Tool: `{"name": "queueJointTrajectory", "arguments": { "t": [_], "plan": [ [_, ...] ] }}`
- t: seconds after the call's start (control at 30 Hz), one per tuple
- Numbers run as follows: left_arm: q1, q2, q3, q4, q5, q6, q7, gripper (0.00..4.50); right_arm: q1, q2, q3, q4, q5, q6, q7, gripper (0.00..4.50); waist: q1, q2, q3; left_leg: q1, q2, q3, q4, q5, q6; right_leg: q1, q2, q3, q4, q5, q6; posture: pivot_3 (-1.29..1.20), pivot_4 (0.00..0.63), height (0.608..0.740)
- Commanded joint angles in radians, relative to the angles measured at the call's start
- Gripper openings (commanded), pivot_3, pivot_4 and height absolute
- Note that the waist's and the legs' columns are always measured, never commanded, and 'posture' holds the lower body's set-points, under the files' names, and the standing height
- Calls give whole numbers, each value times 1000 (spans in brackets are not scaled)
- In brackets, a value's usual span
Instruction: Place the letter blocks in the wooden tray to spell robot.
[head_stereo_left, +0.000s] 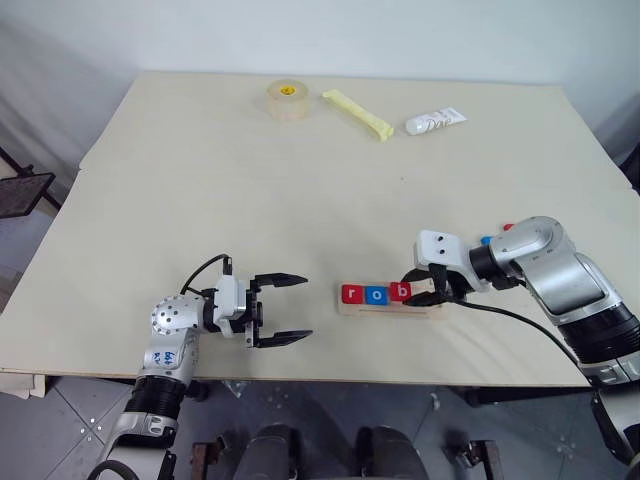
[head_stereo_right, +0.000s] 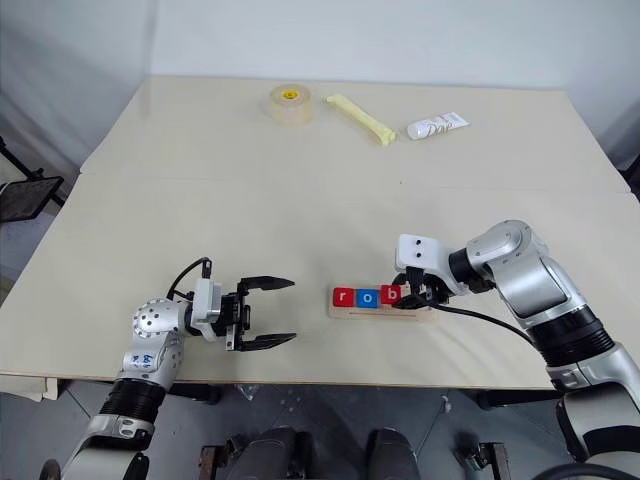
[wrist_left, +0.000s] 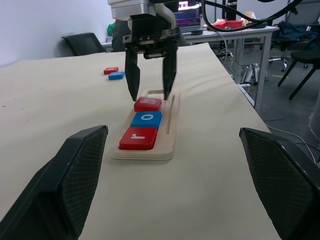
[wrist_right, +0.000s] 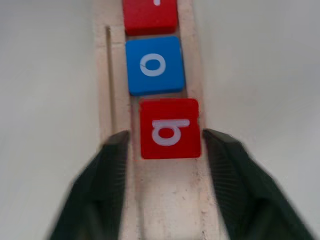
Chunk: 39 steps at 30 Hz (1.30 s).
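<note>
The right gripper (wrist_left: 150, 92) stands with jaws open astride the red "b" block (wrist_right: 169, 128), third on the wooden tray (head_stereo_left: 425, 311). The left gripper (head_stereo_left: 284, 311) hovers open beside the tray, holding nothing.

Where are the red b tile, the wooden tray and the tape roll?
b tile (wrist_right: 170, 129), right wrist view, its face.
Wooden tray (wrist_left: 170, 131), left wrist view, its bare grooved side.
Tape roll (head_stereo_left: 287, 100), left eye view, its top.

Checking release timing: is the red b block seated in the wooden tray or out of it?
Not seated. The red b block sits askew on the rim of the wooden tray beside the blue o; the right gripper straddles it, open, fingers apart from it.
</note>
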Motion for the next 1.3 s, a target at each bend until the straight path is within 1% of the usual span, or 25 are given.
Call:
{"name": "queueJointTrajectory", "arguments": {
  "t": [0.03,0.1,0.27,0.43,0.47,0.5,0.57,0.77,0.8,0.83,0.87,0.9,1.07,1.3],
  "plan": [
    [-3,0,-1,-26,-9,-2,8,4500,6,-7,-26,-66,36,22,18,3872,0,0,0,0,0,0,0,0,0,0,0,0,0,0,0,0,150,740],
    [-7,0,-1,-23,-9,-2,8,4500,8,-9,-29,-74,39,26,14,4468,1,0,0,0,0,0,0,0,0,0,0,0,0,0,0,0,150,740],
    [-14,-1,-1,-13,-8,-5,7,4500,11,-19,-40,-80,48,27,5,4468,0,0,0,0,0,0,0,0,0,0,0,0,0,0,0,0,150,740],
    [-19,-9,-6,-5,-6,-7,8,4500,48,-39,-101,-102,96,37,0,4468,2,0,0,0,0,0,0,0,0,0,0,0,0,0,0,0,150,740],
    [-20,-10,-6,-4,-5,-8,7,4500,53,-42,-108,-104,101,40,-1,4100,2,0,0,0,0,0,0,0,0,0,0,0,0,0,0,0,150,740],
    [-20,-11,-6,-4,-6,-7,6,4500,62,-50,-111,-98,95,35,-6,3905,1,0,0,0,0,0,0,0,0,0,0,0,0,0,0,0,150,740],
    [-21,-13,-7,-2,-6,-7,5,4500,78,-64,-119,-85,88,20,-8,3251,1,0,0,0,0,0,0,0,0,0,0,0,0,0,0,0,150,740],
    [-20,-16,-7,-4,-8,-5,4,4500,93,-76,-119,4,63,-58,-14,1116,0,0,0,0,0,0,0,0,0,0,0,0,0,0,0,0,150,740],
    [-19,-16,-6,-6,-8,-5,4,4500,93,-72,-115,15,60,-66,-16,859,0,0,0,0,0,0,0,0,0,0,0,0,0,0,0,0,150,740],
    [-17,-16,-6,-8,-9,-4,4,4500,93,-70,-113,21,58,-71,-16,433,1,0,0,0,0,0,0,0,0,0,0,0,0,0,0,0,150,740],
    [-14,-15,-6,-11,-9,-3,5,4500,93,-68,-110,26,55,-76,-18,186,1,0,0,0,0,0,0,0,0,0,0,0,0,0,0,0,150,740],
    [-12,-14,-6,-15,-10,-2,5,4500,91,-61,-106,37,52,-83,-21,70,0,0,0,0,0,0,0,0,0,0,0,0,0,0,0,0,150,740],
    [10,-3,-1,-35,-13,3,7,4500,73,-22,-81,90,37,-112,-31,70,0,0,0,0,0,0,0,0,0,0,0,-1,0,0,0,0,150,740],
    [20,-3,-1,-47,-11,6,16,4500,83,15,-78,77,33,-104,-37,70,0,0,0,0,0,0,0,0,0,0,0,-1,0,0,0,0,150,740]
  ]
}}
